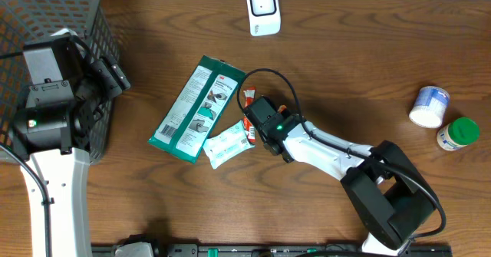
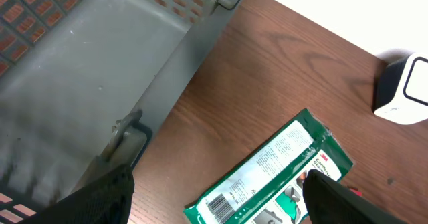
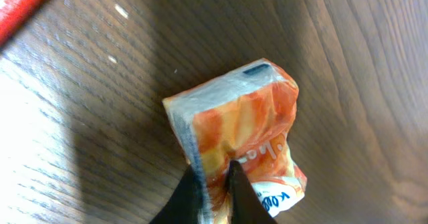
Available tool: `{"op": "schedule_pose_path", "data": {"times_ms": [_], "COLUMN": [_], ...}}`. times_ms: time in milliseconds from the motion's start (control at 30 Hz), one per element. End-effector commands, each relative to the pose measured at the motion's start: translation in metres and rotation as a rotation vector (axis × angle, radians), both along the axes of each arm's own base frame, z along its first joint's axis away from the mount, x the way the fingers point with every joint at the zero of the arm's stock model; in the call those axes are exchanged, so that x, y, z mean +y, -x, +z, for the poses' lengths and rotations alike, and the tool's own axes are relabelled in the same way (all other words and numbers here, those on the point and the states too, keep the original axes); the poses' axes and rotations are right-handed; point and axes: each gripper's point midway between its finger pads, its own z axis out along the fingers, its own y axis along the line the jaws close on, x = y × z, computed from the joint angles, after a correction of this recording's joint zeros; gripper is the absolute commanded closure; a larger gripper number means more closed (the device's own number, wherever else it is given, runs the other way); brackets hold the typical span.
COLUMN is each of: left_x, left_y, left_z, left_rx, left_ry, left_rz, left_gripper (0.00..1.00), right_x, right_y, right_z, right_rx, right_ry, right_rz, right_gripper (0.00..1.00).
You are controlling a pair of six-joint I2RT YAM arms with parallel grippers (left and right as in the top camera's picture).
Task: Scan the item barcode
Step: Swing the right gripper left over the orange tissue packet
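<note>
One small orange-and-white foil snack packet [image 3: 244, 127] was what I had in hand. The right jaws were pressed together on its near edge, pinching only a thin fold of wrapper, and the rest of the packet lay flat on the brown wooden counter [image 1: 360, 65] close to the middle. The left jaws stood spread and empty at the 9 o'clock side, above the grey plastic mesh basket [image 1: 46, 4].

The white boxy barcode scanner [image 1: 263, 10] sat at about 12 o'clock from the packet, well apart, at the far edge. The flat green hardware package [image 1: 198, 107] lay at the packet's 9 o'clock. The small white crinkled pouch [image 1: 226, 144] lay at its 8 o'clock, just beside the jaws.

My worry was the grip. With so little wrapper caught, I judged the foil could slide out on the lift or on the swing toward 12 o'clock. A limp packet could also hang twisted, its code facing away from the scanner window; I could not tell which face carried the barcode. The pouch was near enough that a low sweep might drag it along.
</note>
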Motion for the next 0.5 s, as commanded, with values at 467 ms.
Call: {"op": "schedule_pose_path", "data": {"times_ms": [467], "left_x": [0.005], "left_y": [0.001], "left_z": [0.003], "left_rx": [-0.003], "left_ry": [-0.016], "left_rz": [0.010], "left_gripper": [0.17], "right_x": [0.059], "right_y": [0.044], "right_z": [0.175], "right_rx": [0.293], "right_ry": [-0.871], "right_rz": [0.155], "right_gripper": [0.99]}}
